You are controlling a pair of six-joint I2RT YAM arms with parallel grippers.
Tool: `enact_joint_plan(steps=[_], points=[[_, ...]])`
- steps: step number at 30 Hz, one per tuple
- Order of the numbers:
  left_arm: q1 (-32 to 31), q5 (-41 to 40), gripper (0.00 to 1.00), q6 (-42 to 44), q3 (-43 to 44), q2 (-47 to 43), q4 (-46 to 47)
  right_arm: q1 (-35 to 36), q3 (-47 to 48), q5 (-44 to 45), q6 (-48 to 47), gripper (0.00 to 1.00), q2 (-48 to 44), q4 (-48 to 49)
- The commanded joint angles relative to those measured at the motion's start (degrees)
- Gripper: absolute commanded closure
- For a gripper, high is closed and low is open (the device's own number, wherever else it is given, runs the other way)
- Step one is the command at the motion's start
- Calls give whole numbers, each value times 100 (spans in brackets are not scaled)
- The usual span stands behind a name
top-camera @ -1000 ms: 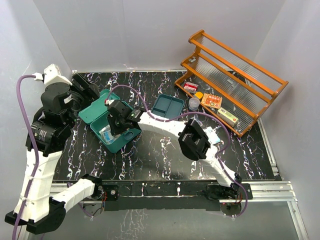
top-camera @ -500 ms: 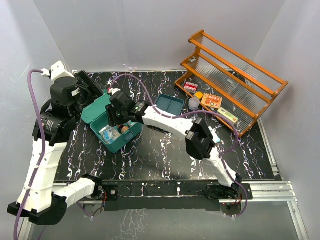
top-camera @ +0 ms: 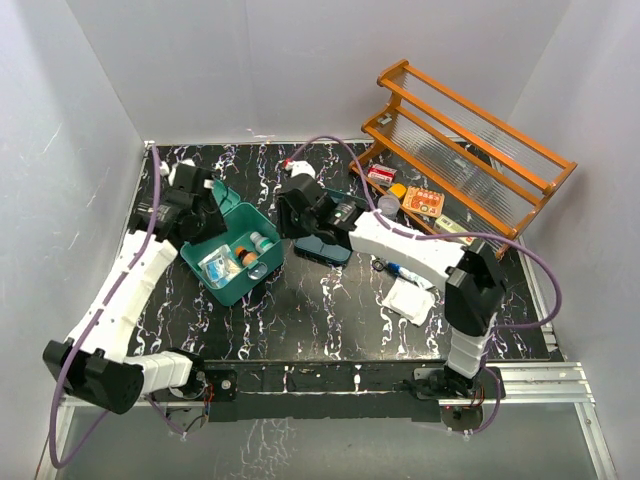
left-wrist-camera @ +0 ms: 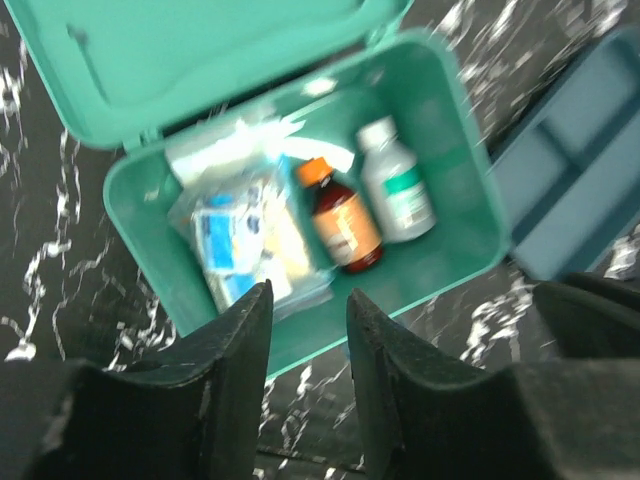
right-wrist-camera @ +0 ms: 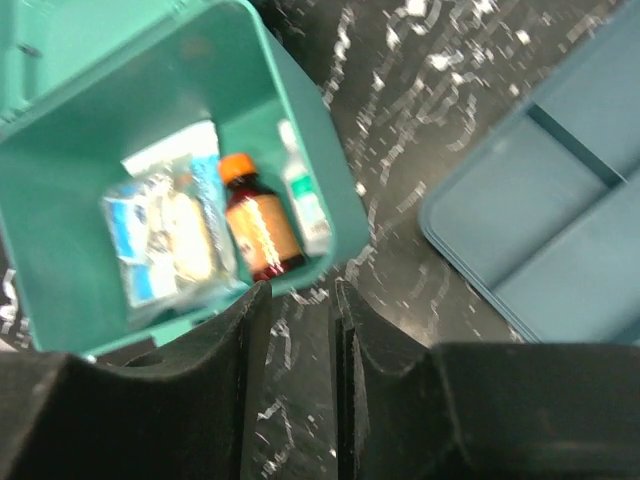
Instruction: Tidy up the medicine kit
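Note:
The medicine kit (top-camera: 232,290) is a teal box standing open on the left of the table, its lid (left-wrist-camera: 200,50) tipped back. Inside lie a clear bag of blue and white packets (left-wrist-camera: 240,240), a brown bottle with an orange cap (left-wrist-camera: 342,225) and a white bottle (left-wrist-camera: 395,190). My left gripper (top-camera: 205,228) hovers over the kit's back left, its fingers (left-wrist-camera: 240,350) a little apart with nothing between them. My right gripper (top-camera: 290,222) hangs just right of the kit, its fingers (right-wrist-camera: 250,340) also slightly apart around nothing.
A dark blue divided tray (top-camera: 325,250) lies right of the kit under the right arm. The orange tiered rack (top-camera: 470,150) stands at the back right with small boxes and a cup at its foot. A white packet (top-camera: 408,300) and a tube (top-camera: 400,270) lie mid-right.
The right gripper has pulled out of the kit toward the back right. The left arm has come down over the kit's lid side. The blue tray has not moved.

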Motion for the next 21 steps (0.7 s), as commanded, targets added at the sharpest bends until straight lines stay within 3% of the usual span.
enact_joint_plan(steps=[1, 9, 21], points=[[35, 288, 67, -112, -519, -23, -458, -6, -725, 822, 108, 73, -824, 380], [39, 419, 67, 53, -1307, 388, -30, -237, -1856, 1278, 360, 76, -1616, 229], [114, 605, 70, 209, -1891, 1148, 846, -430, -2366, 1328, 455, 80, -1902, 136]])
